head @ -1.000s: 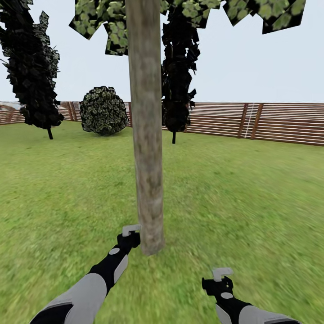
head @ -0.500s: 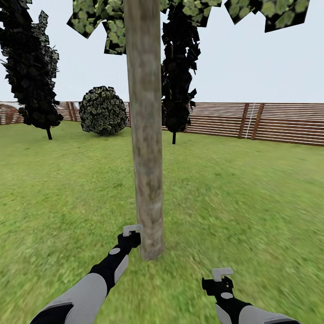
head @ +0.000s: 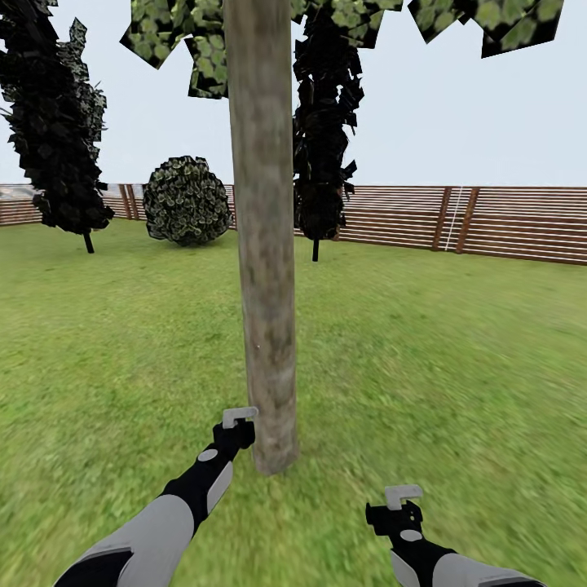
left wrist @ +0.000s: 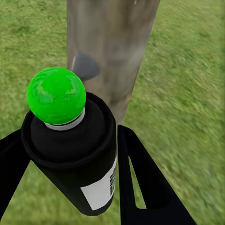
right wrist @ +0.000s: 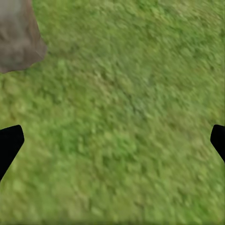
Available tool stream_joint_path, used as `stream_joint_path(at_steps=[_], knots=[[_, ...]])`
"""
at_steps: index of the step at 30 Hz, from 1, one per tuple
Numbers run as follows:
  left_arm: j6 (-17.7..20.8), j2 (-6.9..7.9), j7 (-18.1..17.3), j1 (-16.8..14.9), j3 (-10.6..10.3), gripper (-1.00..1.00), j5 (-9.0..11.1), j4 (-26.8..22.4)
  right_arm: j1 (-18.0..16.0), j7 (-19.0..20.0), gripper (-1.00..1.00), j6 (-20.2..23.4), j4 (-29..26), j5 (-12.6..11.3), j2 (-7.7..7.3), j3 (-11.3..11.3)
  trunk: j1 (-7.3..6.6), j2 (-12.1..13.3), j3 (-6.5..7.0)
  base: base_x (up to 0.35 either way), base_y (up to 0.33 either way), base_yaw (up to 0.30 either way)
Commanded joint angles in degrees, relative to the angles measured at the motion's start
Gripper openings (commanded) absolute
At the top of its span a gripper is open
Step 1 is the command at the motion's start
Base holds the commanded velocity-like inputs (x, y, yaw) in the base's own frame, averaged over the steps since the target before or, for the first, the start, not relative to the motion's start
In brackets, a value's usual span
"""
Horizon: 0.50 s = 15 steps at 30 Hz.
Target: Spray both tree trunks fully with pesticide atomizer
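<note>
A tree trunk (head: 265,244), straight and mottled grey-brown, rises from the lawn right in front of me, with green leaves (head: 196,41) overhead. My left gripper (head: 236,430) hangs just left of the trunk's foot. It is shut on the pesticide atomizer (left wrist: 75,154), a black bottle with a white label and a bright green round top. The bottle points at the trunk (left wrist: 112,42), which stands very close. My right gripper (head: 393,512) hovers low over the grass to the right of the trunk. It is open, its fingers wide apart with nothing between them. The trunk's base (right wrist: 18,37) appears nearby.
Green lawn (head: 456,359) spreads on all sides. A brown slatted fence (head: 489,220) runs along the back. Two dark cypresses (head: 57,122) (head: 324,122) and a round bush (head: 187,200) stand far behind the trunk.
The whole picture has shifted slightly, and the trunk's foot sits a little lower: the camera crept closer. Both arms hold the same pose.
</note>
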Motion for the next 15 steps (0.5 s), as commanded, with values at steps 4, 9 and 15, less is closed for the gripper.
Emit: stream_joint_path(at_steps=[4, 9, 15], knots=[[-0.21, 0.0, 0.03, -0.07, 0.6, -1.0, -0.57, 0.24, -0.12, -0.35, 1.0, -0.23, 0.25, 0.19, 0.02, 0.44, 0.02, -0.09, -0.1, 0.0, 0.0, 0.0], [-0.2, 0.09, 0.06, -0.07, 0.68, -1.0, -0.6, 1.03, -0.12, -0.35, 1.0, -0.27, 0.19, 0.25, -0.12, 0.44, 0.02, -0.09, -0.1, 0.0, 0.0, 0.0], [-0.18, 0.11, 0.4, -0.07, 0.69, -1.0, -0.6, 2.11, -0.12, -0.35, 1.0, -0.19, 0.18, 0.38, -0.06, 0.52, 0.02, -0.09, -0.1, -0.027, 0.0, 0.0]])
